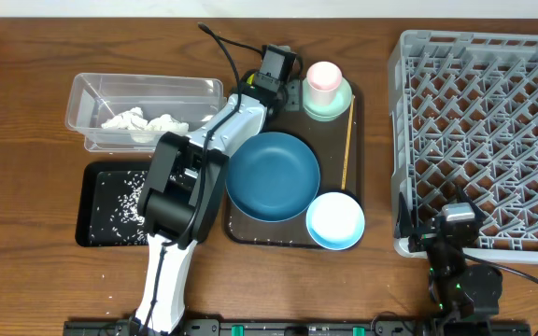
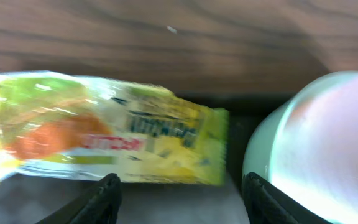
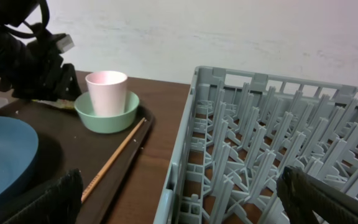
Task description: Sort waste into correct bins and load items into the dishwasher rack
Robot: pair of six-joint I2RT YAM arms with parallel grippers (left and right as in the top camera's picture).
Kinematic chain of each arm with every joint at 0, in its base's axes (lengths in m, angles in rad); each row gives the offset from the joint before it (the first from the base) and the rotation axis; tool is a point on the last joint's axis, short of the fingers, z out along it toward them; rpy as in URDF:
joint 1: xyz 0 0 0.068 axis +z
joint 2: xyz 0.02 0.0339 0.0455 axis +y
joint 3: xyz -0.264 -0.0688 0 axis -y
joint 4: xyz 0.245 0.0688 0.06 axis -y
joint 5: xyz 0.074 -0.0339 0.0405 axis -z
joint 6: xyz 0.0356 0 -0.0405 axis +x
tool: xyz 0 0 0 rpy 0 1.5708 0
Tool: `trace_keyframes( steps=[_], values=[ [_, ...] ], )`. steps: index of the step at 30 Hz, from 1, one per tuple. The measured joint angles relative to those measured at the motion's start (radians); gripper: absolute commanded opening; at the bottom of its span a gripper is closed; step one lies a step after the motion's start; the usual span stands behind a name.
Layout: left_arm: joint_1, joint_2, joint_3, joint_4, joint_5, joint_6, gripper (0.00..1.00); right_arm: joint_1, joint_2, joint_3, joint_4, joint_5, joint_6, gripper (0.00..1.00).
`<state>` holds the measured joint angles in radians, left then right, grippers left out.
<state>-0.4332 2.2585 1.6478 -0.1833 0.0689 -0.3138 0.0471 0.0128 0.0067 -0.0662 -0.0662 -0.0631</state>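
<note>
Green-and-yellow wrapper point(image 2: 110, 134), left half of left wrist frame: long axis left-right, crinkled, glossy, orange patch at left, print blurred. Right end near mint green dish point(image 2: 269, 155) holding pink cup point(image 2: 347, 137). Wooden tabletop point(image 2: 166, 37) above. Left gripper point(image 2: 182, 196) part open below wrapper, gripping nothing. Right gripper point(image 3: 188, 199) fully spread, empty, beside grey rack point(image 3: 278, 124).
</note>
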Motion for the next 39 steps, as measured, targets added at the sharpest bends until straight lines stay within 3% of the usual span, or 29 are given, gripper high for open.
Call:
trace_keyframes(
  steps=[6, 13, 24, 39],
  values=[
    [-0.003, 0.0, 0.0, 0.002, 0.029, 0.0, 0.65, 0.0, 0.0, 0.0, 0.0, 0.0, 0.0, 0.99],
    [-0.003, 0.0, 0.0, 0.057, -0.042, 0.005, 0.67, 0.0, 0.0, 0.0, 0.0, 0.0, 0.0, 0.99],
    [-0.053, 0.0, 0.0, 0.057, -0.069, 0.183, 0.71, 0.0, 0.0, 0.0, 0.0, 0.0, 0.0, 0.99],
    [-0.06, 0.0, 0.0, 0.056, -0.099, 0.211, 0.71, 0.0, 0.0, 0.0, 0.0, 0.0, 0.0, 0.99]
  ],
)
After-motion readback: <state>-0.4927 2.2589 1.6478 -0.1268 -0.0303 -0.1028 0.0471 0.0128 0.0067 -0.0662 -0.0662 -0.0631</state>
